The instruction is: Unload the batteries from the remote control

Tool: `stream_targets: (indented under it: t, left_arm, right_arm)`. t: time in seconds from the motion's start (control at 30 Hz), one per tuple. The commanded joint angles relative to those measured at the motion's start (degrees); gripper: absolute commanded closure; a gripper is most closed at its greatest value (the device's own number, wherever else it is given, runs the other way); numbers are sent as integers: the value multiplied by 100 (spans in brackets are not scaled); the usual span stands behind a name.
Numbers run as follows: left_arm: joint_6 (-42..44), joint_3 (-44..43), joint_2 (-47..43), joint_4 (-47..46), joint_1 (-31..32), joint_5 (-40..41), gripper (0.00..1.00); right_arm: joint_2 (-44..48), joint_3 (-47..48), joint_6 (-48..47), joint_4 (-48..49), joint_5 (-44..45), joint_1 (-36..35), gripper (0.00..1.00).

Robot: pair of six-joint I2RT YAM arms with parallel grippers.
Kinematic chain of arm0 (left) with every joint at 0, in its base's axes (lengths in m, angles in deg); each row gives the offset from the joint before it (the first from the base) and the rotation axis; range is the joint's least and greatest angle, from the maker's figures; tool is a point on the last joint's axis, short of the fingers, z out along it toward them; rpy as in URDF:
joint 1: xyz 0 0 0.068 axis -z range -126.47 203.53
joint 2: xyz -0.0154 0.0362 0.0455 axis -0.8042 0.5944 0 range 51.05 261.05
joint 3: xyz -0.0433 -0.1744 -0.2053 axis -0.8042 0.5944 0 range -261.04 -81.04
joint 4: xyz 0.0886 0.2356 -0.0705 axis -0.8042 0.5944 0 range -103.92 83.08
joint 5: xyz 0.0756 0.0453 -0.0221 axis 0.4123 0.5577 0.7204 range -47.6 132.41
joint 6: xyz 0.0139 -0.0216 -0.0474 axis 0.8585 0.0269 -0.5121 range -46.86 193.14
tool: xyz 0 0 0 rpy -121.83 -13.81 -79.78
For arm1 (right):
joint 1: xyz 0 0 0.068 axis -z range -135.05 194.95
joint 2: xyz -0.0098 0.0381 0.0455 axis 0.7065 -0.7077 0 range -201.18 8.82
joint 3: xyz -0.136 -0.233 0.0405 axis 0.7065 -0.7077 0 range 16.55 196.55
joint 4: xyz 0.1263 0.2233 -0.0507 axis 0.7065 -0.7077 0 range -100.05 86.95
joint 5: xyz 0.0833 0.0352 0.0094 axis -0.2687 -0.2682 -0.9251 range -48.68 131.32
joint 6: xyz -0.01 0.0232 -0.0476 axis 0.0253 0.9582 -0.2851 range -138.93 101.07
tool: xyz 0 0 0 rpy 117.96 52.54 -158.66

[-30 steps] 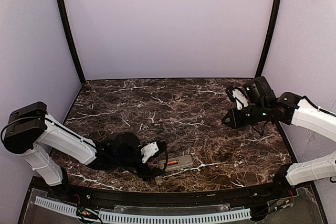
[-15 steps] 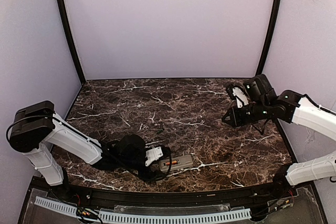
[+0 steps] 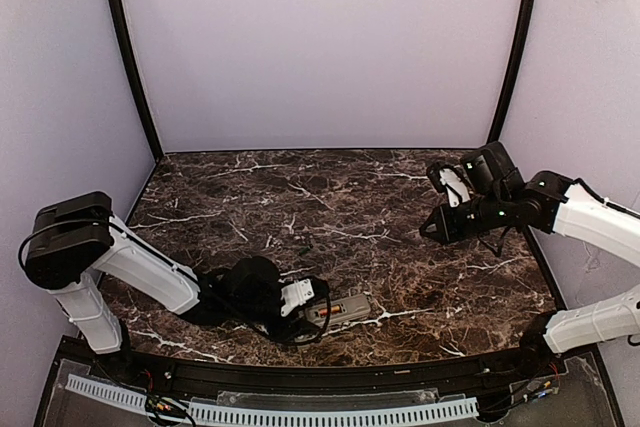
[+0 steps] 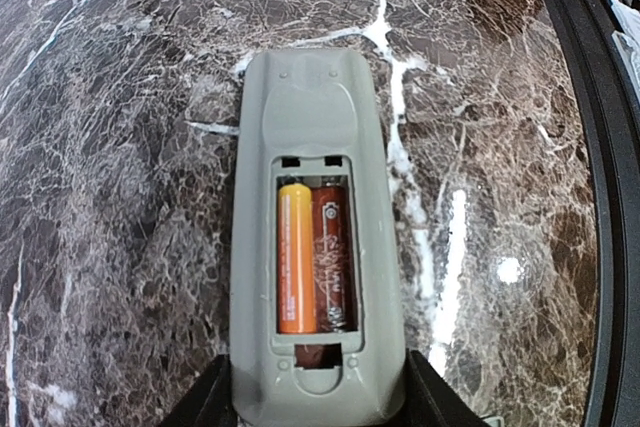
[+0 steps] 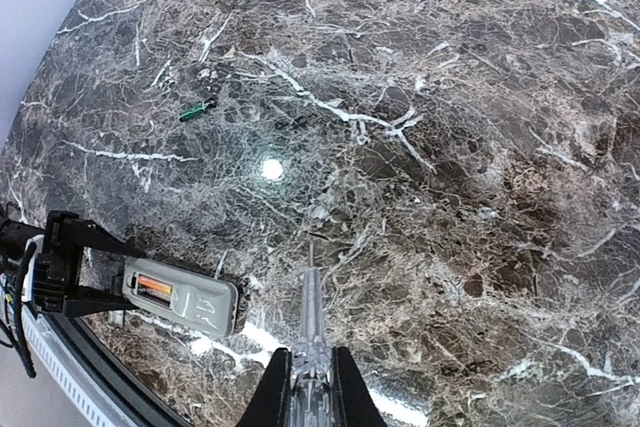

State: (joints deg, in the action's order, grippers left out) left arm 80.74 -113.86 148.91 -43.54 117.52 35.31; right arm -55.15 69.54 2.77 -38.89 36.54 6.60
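Near counter edge: the remote control (image 4: 305,107) lies grey back up on the dark marble counter (image 4: 120,147), with its compartment uncovered.
Inside the compartment: the batteries (image 4: 296,257) sit side by side, one orange, one dark red.
Left pincer (image 4: 318,402): about half open, with fingers (image 4: 215,407) against both long sides of the remote's near end.
Right pincer (image 5: 310,367): well apart at the far right, raised above the counter, and closed tight on a thin metal tool (image 5: 311,307).

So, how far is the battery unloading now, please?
Done: the slim grey remote control lies back-up with its compartment uncovered. In hand: the left gripper straddles its end; the right gripper holds a thin metal rod. Remaining: the orange battery and the dark red battery both sit inside.
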Motion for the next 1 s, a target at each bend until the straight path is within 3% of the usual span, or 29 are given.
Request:
stream_targets:
  t: [0.0,0.33,0.97]
  left_arm:
    - [296,-328,240,238,26,-24,66]
    - [362,-1512,930,532,26,-98,73]
    - [125,-2007,1251,880,28,-144,79]
  right_arm:
    - [-49,153,-53,36,-415,-56,100]
    - [-233,187,200,-129,-483,-655,100]
    - [-1452,615,904,-543,-451,-1521,100]
